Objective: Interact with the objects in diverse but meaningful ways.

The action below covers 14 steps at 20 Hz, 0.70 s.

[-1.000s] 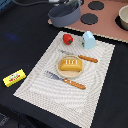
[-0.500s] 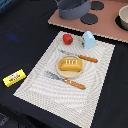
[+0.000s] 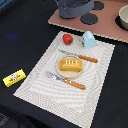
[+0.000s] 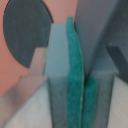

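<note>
Pincer: teal pads pressed together, grey pan's wall between; carrying the pan. Bread loaf on plate; tomato and carton beyond plate; butter packet well apart.

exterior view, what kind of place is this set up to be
Most likely a toy kitchen or dining play set on a dark table. A striped placemat carries a plate with a bread loaf, fork and knife, and a pink toy stove top with dark burners sits behind.
</note>
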Available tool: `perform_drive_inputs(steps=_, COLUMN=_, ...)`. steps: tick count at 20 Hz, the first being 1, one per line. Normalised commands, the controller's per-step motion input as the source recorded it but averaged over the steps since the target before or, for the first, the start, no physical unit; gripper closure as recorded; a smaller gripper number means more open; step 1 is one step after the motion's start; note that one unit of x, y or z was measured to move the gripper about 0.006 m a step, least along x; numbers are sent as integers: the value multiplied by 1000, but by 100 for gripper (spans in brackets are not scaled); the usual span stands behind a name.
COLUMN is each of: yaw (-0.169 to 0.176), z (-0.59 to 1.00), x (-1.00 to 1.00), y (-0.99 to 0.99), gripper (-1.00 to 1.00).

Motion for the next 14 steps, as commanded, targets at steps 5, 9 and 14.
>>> perform_drive_inputs(steps=5, yaw=0, z=127, x=665, y=773, gripper=100)
perform_drive_inputs(steps=9, yaw=0, z=146, x=707, y=754, gripper=100)
perform_drive_inputs(steps=14, yaw=0, z=134, x=726, y=741, gripper=100)
